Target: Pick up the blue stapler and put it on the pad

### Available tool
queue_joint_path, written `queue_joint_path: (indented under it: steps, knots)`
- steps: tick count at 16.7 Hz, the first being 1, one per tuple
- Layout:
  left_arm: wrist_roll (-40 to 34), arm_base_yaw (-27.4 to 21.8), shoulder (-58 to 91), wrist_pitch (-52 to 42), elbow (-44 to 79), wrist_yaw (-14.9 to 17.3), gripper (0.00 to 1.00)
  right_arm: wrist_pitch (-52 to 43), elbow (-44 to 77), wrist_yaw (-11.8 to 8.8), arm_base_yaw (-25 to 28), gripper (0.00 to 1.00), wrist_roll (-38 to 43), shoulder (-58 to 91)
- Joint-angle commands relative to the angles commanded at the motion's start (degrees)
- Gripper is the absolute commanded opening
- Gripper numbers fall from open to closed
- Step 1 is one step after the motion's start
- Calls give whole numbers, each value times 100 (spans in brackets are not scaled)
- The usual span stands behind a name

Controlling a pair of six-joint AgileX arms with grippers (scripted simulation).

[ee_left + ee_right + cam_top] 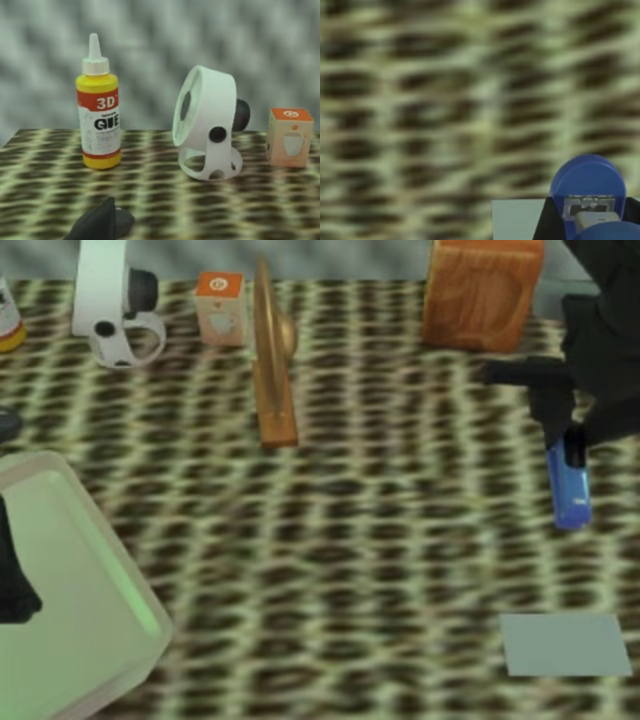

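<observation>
The blue stapler (568, 485) is at the table's right side, long axis running front to back, with its far end under my right gripper (571, 448). In the right wrist view the stapler (587, 177) sits between two dark fingers (547, 222), which are shut on its sides. I cannot tell whether it rests on the table or hangs just above it. The pad (566, 644), a thin pale grey-blue sheet, lies bare near the front right corner, in front of the stapler, and shows again as the pad (517, 220) beside the stapler. My left gripper (12, 585) is parked at the left edge over the tray.
A pale green tray (90, 580) fills the front left. Along the back stand a yellow glue bottle (99, 115), a white fan (110, 300), a small orange-topped box (220, 308), a long wooden piece (273, 360) and a big wooden block (482, 290).
</observation>
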Motion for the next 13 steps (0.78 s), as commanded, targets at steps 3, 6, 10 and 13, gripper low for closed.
queue_joint_path:
  steps: [3,6,10,13]
  knots:
    - [0,0,0,0,0,0,100,17,-759,9,-84,0,2263,-431]
    - [0,0,0,0,0,0,100,55,-1508,30,-167,0,4255,-870]
    - [0,0,0,0,0,0,100,213,-2378,62,-280,0,6463,-1494]
    - [0,0,0,0,0,0,100,348,-2871,80,-351,0,7540,-1889]
